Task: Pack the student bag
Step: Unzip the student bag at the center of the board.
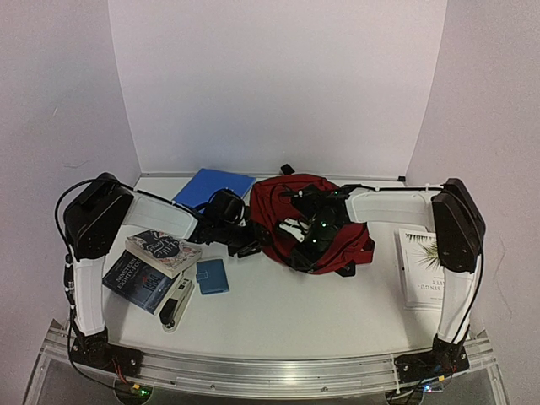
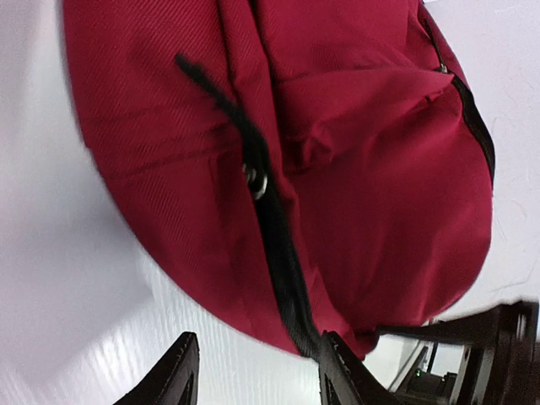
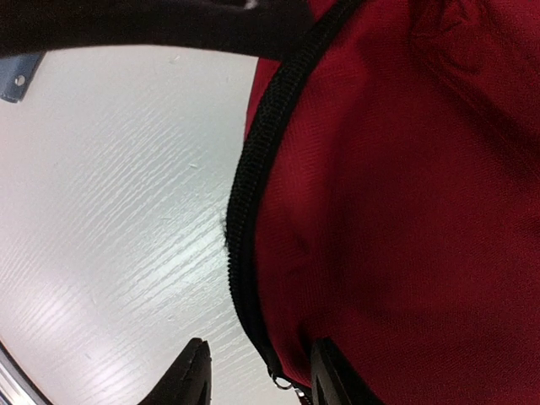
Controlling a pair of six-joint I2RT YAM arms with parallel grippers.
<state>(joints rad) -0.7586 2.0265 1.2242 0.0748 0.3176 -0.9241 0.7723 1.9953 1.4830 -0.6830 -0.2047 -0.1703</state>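
The student bag (image 1: 272, 209) lies slumped toward the back of the desk (image 1: 287, 325), roughly midway between its left and right edges, with both arms reaching in over it. The right tool (image 3: 260, 354) hangs at the bag's rim, jaws partly apart and gripping nothing. The zip track (image 3: 243, 211) runs down between them, and the little zipper pull (image 3: 282, 380) sits in the gap. The left tool (image 2: 256, 354) is likewise partly open and empty, low at the bag's left side, with a black strap (image 2: 272, 228) ending just beside one finger.

What worries me is that pull. It is tiny and lies against soft cloth, so if the jaws close slightly off they will likely pinch fabric or zip tape. A tug would then drag the whole bag instead of opening it. The left tool might catch only the loose strap, which would anchor nothing. A sliding bag could shove the blue folder (image 1: 213, 186) near the back edge or the books (image 1: 162, 251) by the left edge. The two arms also sit close together over the bag and might knock each other.
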